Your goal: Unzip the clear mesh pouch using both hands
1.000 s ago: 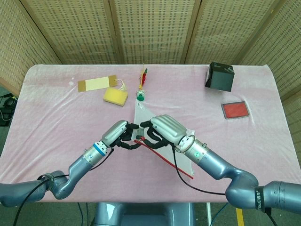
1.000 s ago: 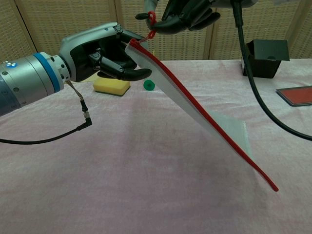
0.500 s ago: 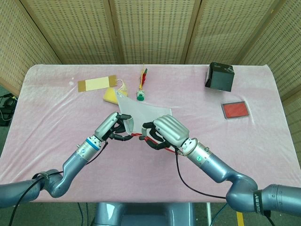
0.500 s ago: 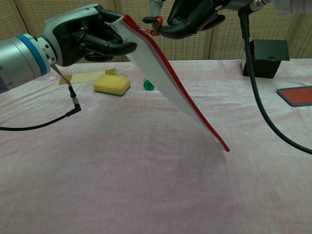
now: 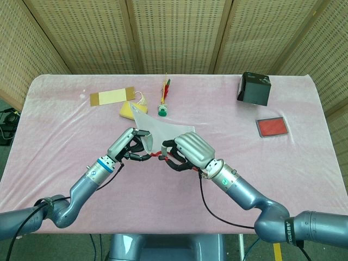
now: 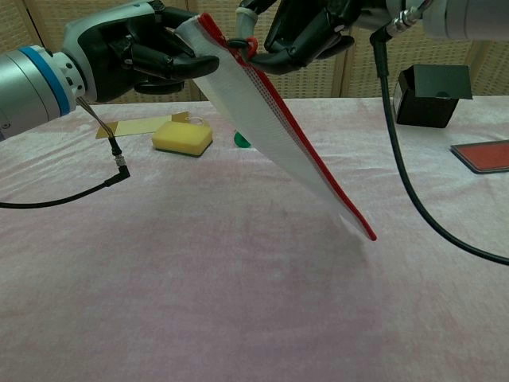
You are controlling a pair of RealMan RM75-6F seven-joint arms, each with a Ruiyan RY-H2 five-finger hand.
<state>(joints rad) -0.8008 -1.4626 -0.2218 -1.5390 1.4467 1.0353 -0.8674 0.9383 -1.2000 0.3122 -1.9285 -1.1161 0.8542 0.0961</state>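
Both arms meet over the middle of the desk (image 5: 65, 141), which is covered in a pink cloth. The clear mesh pouch (image 6: 274, 135) is held up off the cloth between them, tilted, its red zipper edge (image 6: 318, 171) running from the high end at the hands down to a low corner that hangs just above the desk in the chest view.

Left robot hand (image 6: 131, 48): fingers closed on the upper end of the pouch, gripping the fabric beside the start of the zipper. In the head view the same left robot hand (image 5: 129, 145) sits just left of the pouch's pale sheet (image 5: 163, 133).

Right robot hand (image 6: 306, 28): fingers curled in, pinching the small red zipper pull (image 6: 248, 46) at the top end of the zipper, touching distance from the left hand. Head view shows the right robot hand (image 5: 190, 152) just right of the pouch, back of the hand upward.

Other things, placed relative to the pouch:
- yellow sponge (image 5: 128, 110), behind it and to the left, near;
- tan card (image 5: 111, 97), further behind, left of the sponge;
- green round cap (image 5: 162, 111) with a thin red-and-yellow stick (image 5: 165, 89) behind it, directly behind the pouch;
- black box (image 5: 254, 88), well apart to the right rear;
- flat red pad (image 5: 271, 126), well apart to the right.
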